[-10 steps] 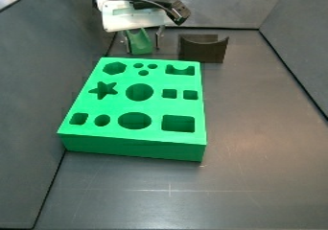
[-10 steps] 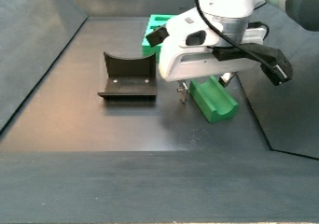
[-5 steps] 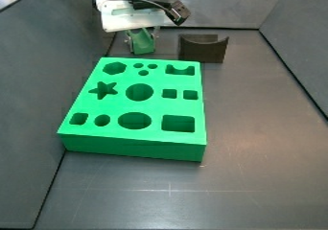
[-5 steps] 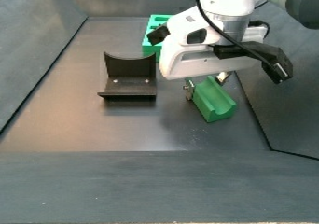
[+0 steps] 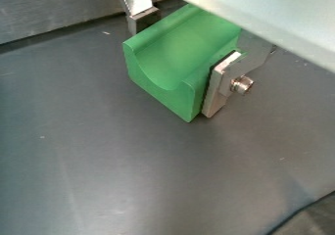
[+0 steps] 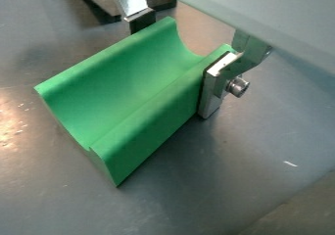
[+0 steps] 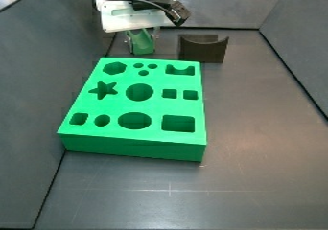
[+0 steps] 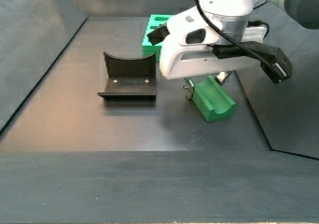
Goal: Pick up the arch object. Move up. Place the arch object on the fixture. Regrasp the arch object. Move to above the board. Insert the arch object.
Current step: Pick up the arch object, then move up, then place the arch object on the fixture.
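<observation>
Gripper [image 8: 207,78] is low over the floor [image 8: 137,125], beside the fixture [image 8: 126,77] and at the board's [image 7: 134,104] far edge. In both wrist views its silver fingers [image 5: 225,82] [image 6: 220,84] lie flat against opposite sides of the arch [image 5: 179,59] [image 6: 121,97], jaws closed on it. The arch lies with its curved notch facing up; a side view shows its lower end [image 8: 212,100] at floor level, though whether it touches the floor cannot be told. From another side view, the arch [image 7: 142,41] is plainly visible below the gripper [image 7: 141,37] body, between board and fixture [image 7: 204,47]. The fixture's dip holds nothing.
</observation>
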### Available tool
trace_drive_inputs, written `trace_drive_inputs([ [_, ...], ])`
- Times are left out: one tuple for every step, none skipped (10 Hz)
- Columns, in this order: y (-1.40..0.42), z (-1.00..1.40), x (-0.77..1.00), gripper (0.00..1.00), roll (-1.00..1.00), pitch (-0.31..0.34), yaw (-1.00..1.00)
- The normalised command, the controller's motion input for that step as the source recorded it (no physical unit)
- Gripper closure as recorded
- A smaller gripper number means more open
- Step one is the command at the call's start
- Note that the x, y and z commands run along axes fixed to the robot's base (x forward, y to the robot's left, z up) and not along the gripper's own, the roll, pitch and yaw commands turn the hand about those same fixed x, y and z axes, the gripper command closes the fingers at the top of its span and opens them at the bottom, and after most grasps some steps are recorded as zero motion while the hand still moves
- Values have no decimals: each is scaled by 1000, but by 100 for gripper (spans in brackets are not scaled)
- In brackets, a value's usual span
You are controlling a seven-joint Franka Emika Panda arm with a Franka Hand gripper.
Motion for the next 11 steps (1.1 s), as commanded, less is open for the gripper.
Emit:
trace_drive_inputs([
  [0, 0, 0, 100, 0, 0, 0],
  [0, 0, 0, 100, 0, 0, 0],
  [0, 833, 0, 100, 0, 0, 0],
  [18, 825, -6, 100, 0, 4, 30],
  [13, 746, -33, 100, -10, 33, 33],
  [5, 598, -17, 100, -25, 57, 30],
  [-2, 465, -10, 100, -34, 59, 29],
  [-9, 273, -15, 100, -43, 42, 28],
  [-8, 172, -20, 100, -47, 33, 28],
  [0, 1000, 0, 100, 0, 0, 0],
  [-1, 1000, -3, 100, -2, 6, 0],
])
